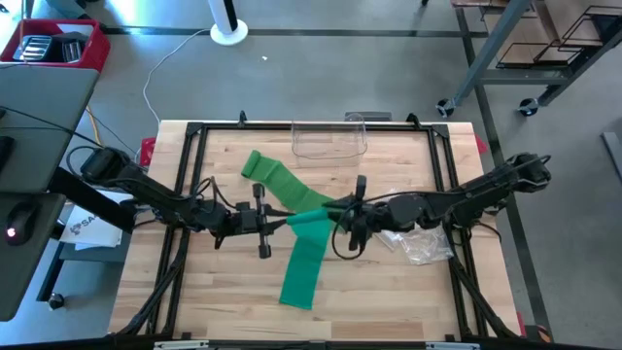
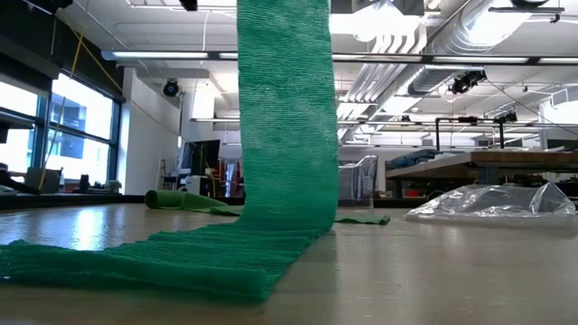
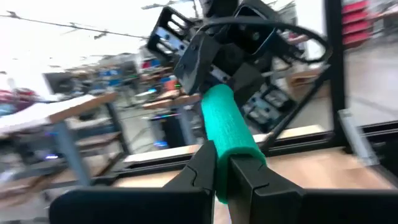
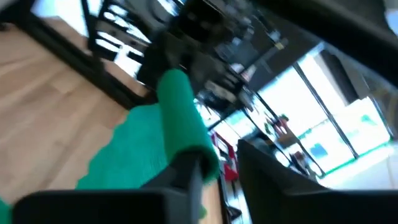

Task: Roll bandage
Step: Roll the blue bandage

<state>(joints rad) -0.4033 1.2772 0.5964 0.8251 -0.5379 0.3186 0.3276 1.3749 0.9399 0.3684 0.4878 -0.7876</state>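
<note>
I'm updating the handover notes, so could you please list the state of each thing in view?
green bandage: partly rolled, roll lifted between the arms, loose tail hanging to the table
left pincer: shut on the rolled end
right pincer: open, fingers either side of the roll's other end
clear container: upright at the table's far edge, looks empty
plastic wrapper: crumpled, lying on the table under the right arm

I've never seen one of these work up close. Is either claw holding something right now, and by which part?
The left gripper is shut on one end of the rolled part of the green bandage. The right gripper stands open at the roll's other end, with one finger beside it.
</note>
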